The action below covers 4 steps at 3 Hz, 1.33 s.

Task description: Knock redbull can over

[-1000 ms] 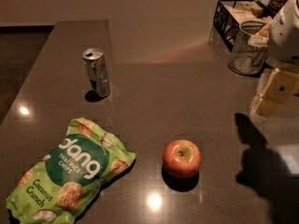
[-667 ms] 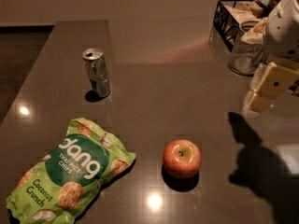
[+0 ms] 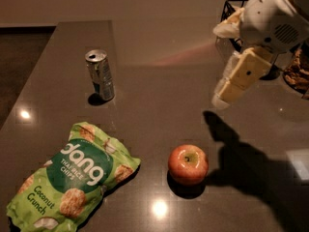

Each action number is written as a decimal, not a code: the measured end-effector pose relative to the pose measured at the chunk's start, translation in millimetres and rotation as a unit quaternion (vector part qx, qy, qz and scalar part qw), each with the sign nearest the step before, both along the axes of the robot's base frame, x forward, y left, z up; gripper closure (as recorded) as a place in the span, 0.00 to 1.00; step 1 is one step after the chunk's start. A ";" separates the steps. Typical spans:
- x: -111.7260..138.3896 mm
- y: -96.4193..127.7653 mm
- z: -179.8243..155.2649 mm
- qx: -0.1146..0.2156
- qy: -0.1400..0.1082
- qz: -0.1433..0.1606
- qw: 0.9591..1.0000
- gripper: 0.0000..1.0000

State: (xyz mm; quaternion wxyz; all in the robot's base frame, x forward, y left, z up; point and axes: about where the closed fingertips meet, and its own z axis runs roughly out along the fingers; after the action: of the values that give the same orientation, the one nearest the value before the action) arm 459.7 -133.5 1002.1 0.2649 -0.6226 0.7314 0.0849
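Note:
The redbull can [image 3: 100, 75] stands upright on the dark table [image 3: 159, 81] at the far left. It is slim and silver with blue-grey panels and a pull-tab top. My gripper [image 3: 223, 94] hangs above the table at the right, well apart from the can, with its pale fingers [image 3: 241, 74] pointing down and to the left. It holds nothing that I can see. Its shadow falls on the table to the right of the apple.
A red apple [image 3: 188, 164] sits at the front middle. A green Dang coconut chips bag [image 3: 77, 175] lies at the front left. A black wire basket [image 3: 231, 8] stands at the back right behind the arm. The table's left edge runs close to the can.
My gripper has moved left and forward over the table, towards the can's side. The can, apple and bag have not moved.

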 end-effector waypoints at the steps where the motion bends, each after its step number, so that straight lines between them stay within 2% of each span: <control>1: 9.7 39.9 1.9 0.046 0.000 0.020 0.999 0.00; 2: 19.3 72.5 -2.2 0.078 0.010 0.026 0.997 0.00; 4: 41.0 123.0 -6.4 0.127 0.017 0.011 0.992 0.00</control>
State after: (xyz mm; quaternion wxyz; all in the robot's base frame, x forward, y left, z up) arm 500.7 -10.5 995.7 0.3284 -0.5901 0.7125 0.1907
